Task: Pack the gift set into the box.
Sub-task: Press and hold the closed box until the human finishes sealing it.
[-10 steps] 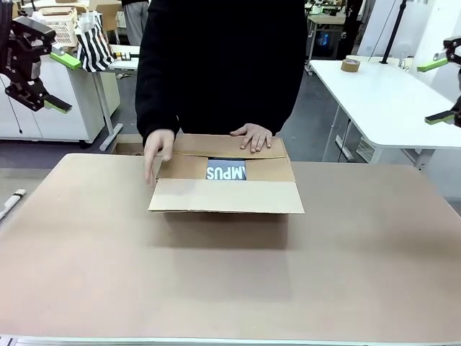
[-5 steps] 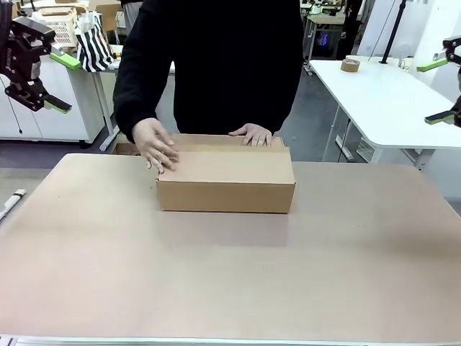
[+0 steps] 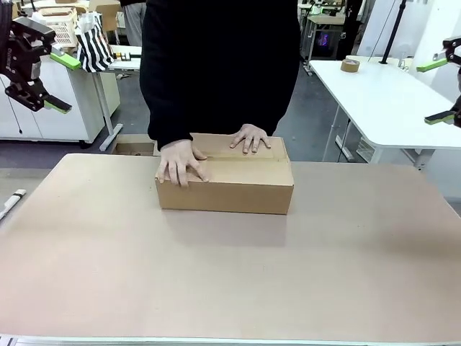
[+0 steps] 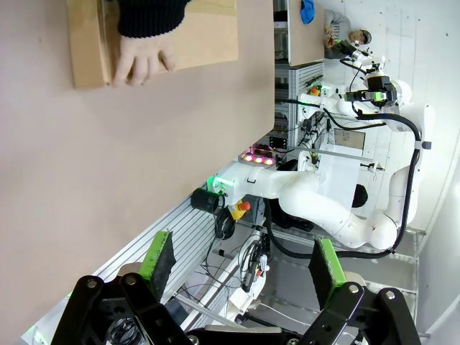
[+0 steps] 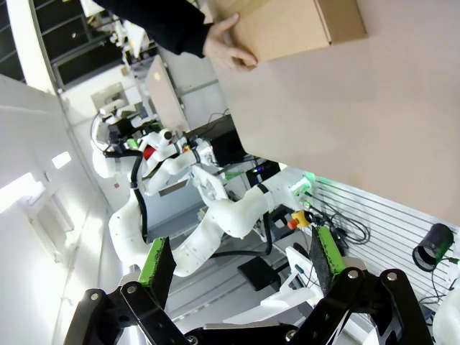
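Now both grippers' (image 4: pixel 237 262) fingers spread; box (image 3: pixel 225 191) flaps partly hidden by person's hands (image 3: pixel 184 162), contents n/v.

Front view. Brown tape roll (image 3: pixel 350 65) lying on the white table (image 3: pixel 389 94), picture right, beside the foot of a black pole (image 3: pixel 393 32). Picture left, background: black-and-white striped bag (image 3: pixel 95 43), with a pale plastic basket (image 3: pixel 60 27) near it, above a white cabinet (image 3: pixel 54 101). White rod-like object (image 3: pixel 11 202) at the left edge, partly cut off. Left wrist view: small blue item (image 4: pixel 307 11) on a farther brown table (image 4: pixel 305 36).
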`<state>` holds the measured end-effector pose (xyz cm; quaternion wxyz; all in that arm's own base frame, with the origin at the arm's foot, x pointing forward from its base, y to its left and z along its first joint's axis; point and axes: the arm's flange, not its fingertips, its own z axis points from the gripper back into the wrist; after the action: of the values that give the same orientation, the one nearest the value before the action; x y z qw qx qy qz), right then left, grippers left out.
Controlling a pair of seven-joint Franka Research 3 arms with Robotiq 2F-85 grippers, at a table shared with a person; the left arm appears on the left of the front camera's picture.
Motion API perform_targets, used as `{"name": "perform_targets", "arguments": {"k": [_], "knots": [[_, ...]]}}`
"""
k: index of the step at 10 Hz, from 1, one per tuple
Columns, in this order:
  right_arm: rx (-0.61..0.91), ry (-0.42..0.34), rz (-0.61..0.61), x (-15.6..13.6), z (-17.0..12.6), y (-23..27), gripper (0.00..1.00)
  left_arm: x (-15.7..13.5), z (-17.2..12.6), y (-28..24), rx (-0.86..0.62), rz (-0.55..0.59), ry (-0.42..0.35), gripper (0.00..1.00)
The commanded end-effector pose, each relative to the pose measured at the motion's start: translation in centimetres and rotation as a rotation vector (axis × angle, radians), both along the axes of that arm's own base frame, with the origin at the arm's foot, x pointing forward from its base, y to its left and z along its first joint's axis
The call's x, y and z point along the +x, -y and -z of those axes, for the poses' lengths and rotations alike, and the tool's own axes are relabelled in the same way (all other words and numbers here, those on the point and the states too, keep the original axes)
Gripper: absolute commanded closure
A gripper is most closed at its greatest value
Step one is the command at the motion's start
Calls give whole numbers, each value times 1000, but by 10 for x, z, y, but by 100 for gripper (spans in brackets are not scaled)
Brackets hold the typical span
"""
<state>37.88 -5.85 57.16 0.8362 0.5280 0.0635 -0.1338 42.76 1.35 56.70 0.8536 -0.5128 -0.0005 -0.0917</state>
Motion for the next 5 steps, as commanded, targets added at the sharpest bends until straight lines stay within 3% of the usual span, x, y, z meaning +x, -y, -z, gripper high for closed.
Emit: {"name": "perform_targets", "arguments": {"k": [1, 5], "knots": [[-6, -10, -5, -1, -2, 2, 0, -4, 2, 1, 19, -3, 5, 0], [-6, -10, -5, -1, -2, 2, 0, -4, 2, 1, 19, -3, 5, 0]]}}
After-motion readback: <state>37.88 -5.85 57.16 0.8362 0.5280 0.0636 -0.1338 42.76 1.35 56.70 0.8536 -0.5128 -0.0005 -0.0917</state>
